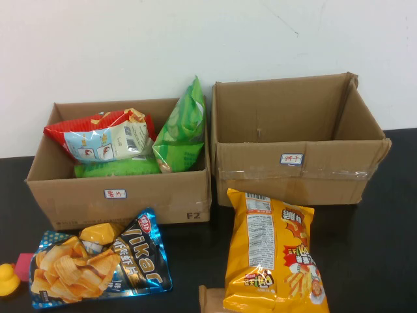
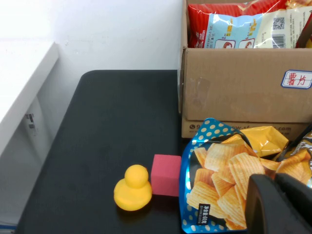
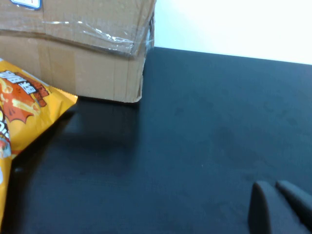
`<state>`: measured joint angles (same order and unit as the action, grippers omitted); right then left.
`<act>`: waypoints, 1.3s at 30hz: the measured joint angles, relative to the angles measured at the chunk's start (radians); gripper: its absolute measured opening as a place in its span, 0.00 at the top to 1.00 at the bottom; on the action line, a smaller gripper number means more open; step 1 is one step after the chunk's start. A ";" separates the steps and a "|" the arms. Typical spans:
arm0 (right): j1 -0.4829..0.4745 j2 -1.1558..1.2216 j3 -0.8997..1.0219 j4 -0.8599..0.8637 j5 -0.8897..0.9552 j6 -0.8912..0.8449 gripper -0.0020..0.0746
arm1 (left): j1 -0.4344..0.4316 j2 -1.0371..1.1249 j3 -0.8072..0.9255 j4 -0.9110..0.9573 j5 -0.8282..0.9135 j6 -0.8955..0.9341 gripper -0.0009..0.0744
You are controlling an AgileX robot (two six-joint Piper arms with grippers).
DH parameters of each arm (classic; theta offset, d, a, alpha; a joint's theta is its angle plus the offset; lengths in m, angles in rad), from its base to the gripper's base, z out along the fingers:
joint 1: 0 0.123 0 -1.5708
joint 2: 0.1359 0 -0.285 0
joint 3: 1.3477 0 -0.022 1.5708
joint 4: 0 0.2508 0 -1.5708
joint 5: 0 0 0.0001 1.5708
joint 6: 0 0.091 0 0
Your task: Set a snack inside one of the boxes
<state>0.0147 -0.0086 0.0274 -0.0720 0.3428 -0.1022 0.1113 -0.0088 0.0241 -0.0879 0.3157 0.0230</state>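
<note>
A blue chips bag (image 1: 107, 261) lies on the black table in front of the left box (image 1: 130, 195), with a small yellow packet (image 1: 101, 233) on top of it. A large orange snack bag (image 1: 273, 251) lies in front of the empty right box (image 1: 293, 176). The left box holds a red-and-white bag (image 1: 98, 140) and green bags (image 1: 182, 127). Neither gripper shows in the high view. My left gripper (image 2: 274, 181) is shut and empty, high above the table, short of the blue chips bag (image 2: 219, 180). My right gripper (image 3: 274, 187) is shut and empty over bare table, to the right of the orange bag (image 3: 24, 112).
A yellow rubber duck (image 1: 8, 280) and a pink cube (image 1: 25, 266) sit on the table's left side, beside the blue bag. They also show in the left wrist view: duck (image 2: 132, 188), cube (image 2: 165, 174). A brown cardboard scrap (image 1: 210, 300) lies at the front edge.
</note>
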 joint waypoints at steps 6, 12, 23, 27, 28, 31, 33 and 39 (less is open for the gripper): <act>0.000 0.000 0.000 0.000 0.000 0.000 0.98 | 0.000 0.000 0.000 -0.006 0.000 0.000 0.99; 0.000 0.000 0.000 0.000 0.000 0.000 0.98 | 0.000 0.000 0.000 -0.009 0.000 0.000 0.99; 0.000 0.000 0.000 0.000 0.000 0.000 0.98 | 0.000 0.000 0.000 -0.016 -0.005 0.000 0.99; 0.000 0.000 0.000 0.000 0.000 0.000 0.98 | 0.000 0.000 0.000 -0.042 -0.009 0.000 0.99; 0.000 0.000 0.000 0.000 0.000 0.000 0.98 | 0.000 0.000 0.000 -0.057 -0.012 0.000 0.99; 0.000 0.000 0.000 0.000 0.000 0.000 0.98 | 0.000 0.000 0.002 -0.133 -0.032 0.000 0.99; 0.000 0.000 0.000 0.000 0.000 0.000 0.98 | 0.000 0.000 0.002 -0.238 -0.051 -0.023 0.99; 0.000 0.000 0.000 0.000 0.000 0.000 0.98 | 0.000 0.000 0.002 -0.828 -0.148 -0.213 0.99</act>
<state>0.0147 -0.0086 0.0274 -0.0720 0.3428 -0.1022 0.1113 -0.0088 0.0259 -0.9159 0.1673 -0.1898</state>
